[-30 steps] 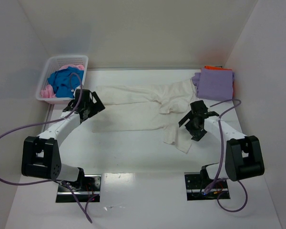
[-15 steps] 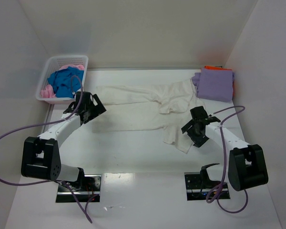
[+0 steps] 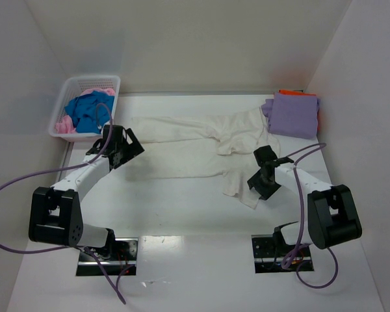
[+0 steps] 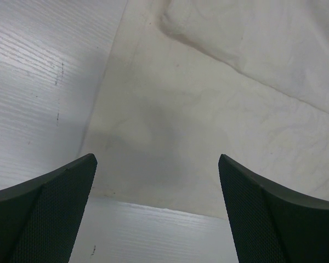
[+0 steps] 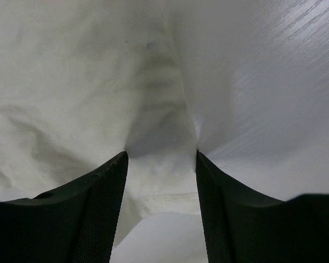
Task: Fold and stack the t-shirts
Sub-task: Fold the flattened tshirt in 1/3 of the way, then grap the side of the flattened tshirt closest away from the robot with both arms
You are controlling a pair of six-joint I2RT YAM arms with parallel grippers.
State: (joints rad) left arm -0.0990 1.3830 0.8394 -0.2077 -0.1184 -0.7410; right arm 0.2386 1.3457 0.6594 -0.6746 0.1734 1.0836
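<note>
Table (image 3: 182,214): only the top view shows the whole layout; both wrist views are close-ups of cloth and tabletop.

Cream-white t-shirt (image 3: 182,148): lies spread and rumpled across the far half of the table. Its long axis runs left-right. Left end is under the left arm, right end is touching the lavender stack. One flap trails toward the near edge on the right. Can't tell neck from hem, too many folds.

Basket (image 3: 91,80): far-left corner, just beyond the left arm. It holds the blue shirt (image 3: 86,112), bunched on top, and the pink shirt (image 3: 64,125), which shows only around the blue one's edges.

Lavender shirt (image 3: 294,116): folded, far-right corner. It sits on the orange shirt (image 3: 294,93), which shows only as a thin strip at the far and right edges.

Left gripper (image 4: 156,156): jaws spread wide, nothing between them. Its wrist view shows it over the cream cloth's left edge, where the cloth meets bare table. The top view also shows that edge.

Right gripper (image 5: 162,153): at the trailing flap. Its wrist view shows the jaws part-way in, over the edge of the cream cloth, which lies nearly flat between the fingers. It's not gripped yet. In the top view the gripper body hides that spot.
</note>
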